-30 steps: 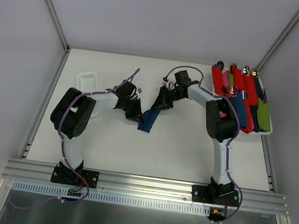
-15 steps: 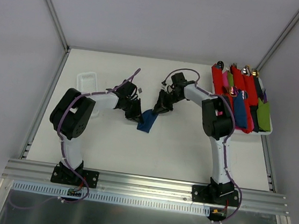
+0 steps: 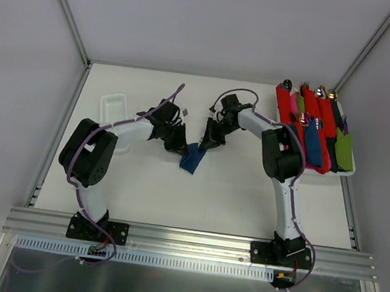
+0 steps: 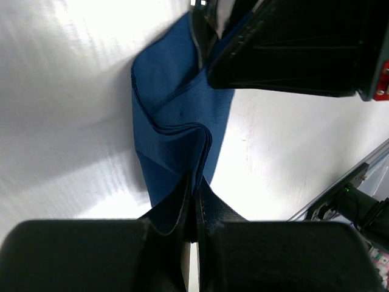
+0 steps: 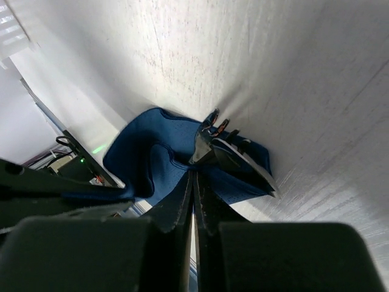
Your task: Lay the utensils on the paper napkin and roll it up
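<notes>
Looking at the paper napkin (image 3: 193, 159), we find it loosely folded near the middle of the desk (image 3: 232, 192), with shiny ends of the utensils (image 5: 242, 161) coming out of one fold. The left pincer (image 4: 196, 198) pinches one edge of the sheet and the right pincer (image 5: 193, 182) pinches the opposite side. We judge that pulling apart could tear the thin paper. If one side is released too early, the folds could open and the utensils slide out.
</notes>
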Motion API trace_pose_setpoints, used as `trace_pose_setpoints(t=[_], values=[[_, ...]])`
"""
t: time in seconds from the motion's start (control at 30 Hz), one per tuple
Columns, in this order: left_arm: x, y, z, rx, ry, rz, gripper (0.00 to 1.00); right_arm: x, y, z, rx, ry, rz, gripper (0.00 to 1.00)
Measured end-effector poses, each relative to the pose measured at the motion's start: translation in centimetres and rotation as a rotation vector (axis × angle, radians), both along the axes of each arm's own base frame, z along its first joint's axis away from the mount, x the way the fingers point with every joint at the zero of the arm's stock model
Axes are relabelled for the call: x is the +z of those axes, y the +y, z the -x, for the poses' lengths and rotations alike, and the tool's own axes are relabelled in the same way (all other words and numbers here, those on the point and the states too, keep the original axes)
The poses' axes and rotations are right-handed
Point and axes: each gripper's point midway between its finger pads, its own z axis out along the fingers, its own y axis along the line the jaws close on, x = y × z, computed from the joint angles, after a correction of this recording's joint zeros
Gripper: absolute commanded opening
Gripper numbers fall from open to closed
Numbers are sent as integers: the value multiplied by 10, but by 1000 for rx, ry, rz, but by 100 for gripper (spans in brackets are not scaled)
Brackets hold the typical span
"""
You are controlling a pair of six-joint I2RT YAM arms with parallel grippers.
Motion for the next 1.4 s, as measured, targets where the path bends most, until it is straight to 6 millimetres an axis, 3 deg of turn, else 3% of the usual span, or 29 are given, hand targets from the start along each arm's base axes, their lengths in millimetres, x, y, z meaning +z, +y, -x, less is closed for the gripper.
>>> trace_pose_setpoints(t=[0.5, 0.8, 1.0, 1.03, 1.07, 1.17, 1.2, 1.27, 1.4], values=[[14, -50, 32, -238, -88, 43, 0, -3, -5, 5, 5, 20, 27, 1], [-10, -63, 47, -317, -73, 13, 0, -4, -6, 8, 7, 32, 42, 0], [-18, -74, 43, -327, -64, 13, 0, -5, -6, 10, 11, 33, 50, 0], [-18, -76, 43, -329, -62, 15, 2, -5, -6, 10, 11, 32, 51, 0], [-18, -77, 42, -330, -62, 17, 14, -5, -6, 10, 12, 32, 51, 0], [-18, -81, 42, -325, -51, 32, 32, -6, -6, 10, 13, 30, 51, 2], [-17, -82, 42, -323, -46, 39, 43, -6, -6, 10, 13, 30, 51, 4], [-14, -86, 44, -321, -36, 59, 48, -5, -6, 10, 14, 29, 50, 11], [-10, -91, 46, -323, -29, 83, 55, 0, -5, 7, 16, 27, 25, 38]])
